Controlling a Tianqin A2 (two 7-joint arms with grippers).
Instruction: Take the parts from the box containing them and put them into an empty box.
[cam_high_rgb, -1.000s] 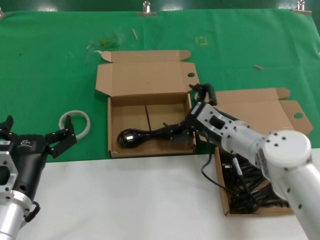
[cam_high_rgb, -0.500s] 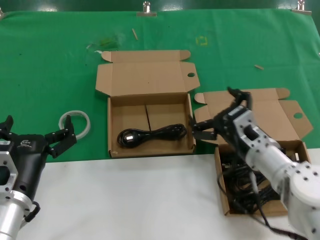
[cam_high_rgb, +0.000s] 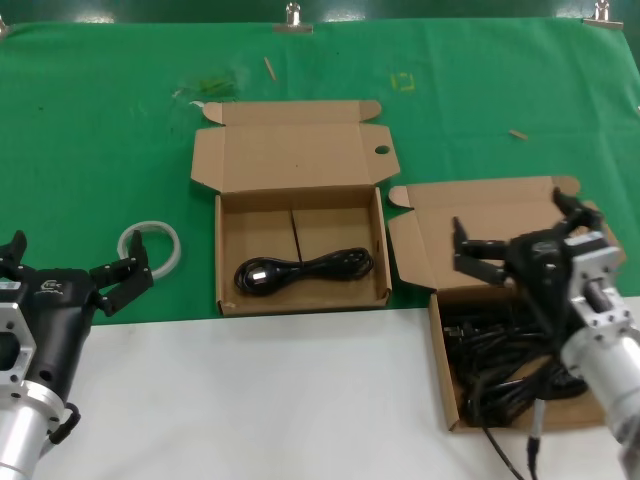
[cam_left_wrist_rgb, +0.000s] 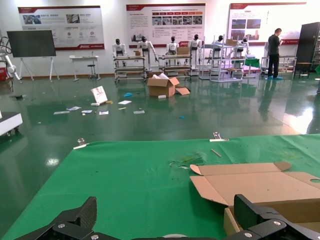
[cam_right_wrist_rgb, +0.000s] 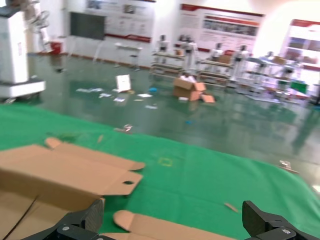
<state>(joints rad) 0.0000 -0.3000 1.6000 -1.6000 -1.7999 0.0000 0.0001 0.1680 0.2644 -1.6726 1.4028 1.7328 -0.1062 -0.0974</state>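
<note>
The seamed-floor box (cam_high_rgb: 228, 215) stands mid-table with its lid set squarely; one black coiled cable (cam_high_rgb: 300, 270) lies on its floor. The box with the askew lid (cam_high_rgb: 445, 375) stands to its right and holds a tangle of several black cables (cam_high_rgb: 505, 375). My right gripper (cam_high_rgb: 520, 232) is open and empty, hovering over the back of that right box, near its lid (cam_high_rgb: 500, 205). My left gripper (cam_high_rgb: 70, 262) is open and empty at the near left. The right wrist view shows the seamed box's lid and holed tab (cam_right_wrist_rgb: 65, 172) beyond the open right gripper (cam_right_wrist_rgb: 175, 225).
A whitish plastic ring (cam_high_rgb: 150, 245) lies on the green cloth (cam_high_rgb: 100, 130) beside my left gripper. White tabletop (cam_high_rgb: 250, 400) runs along the near edge. The left wrist view shows the seamed box's lid (cam_left_wrist_rgb: 250, 182) ahead of the open left gripper (cam_left_wrist_rgb: 167, 227).
My right gripper let go of the cable in the seamed-floor box, drew back and swung right over the box of cables. The left arm has not moved.
</note>
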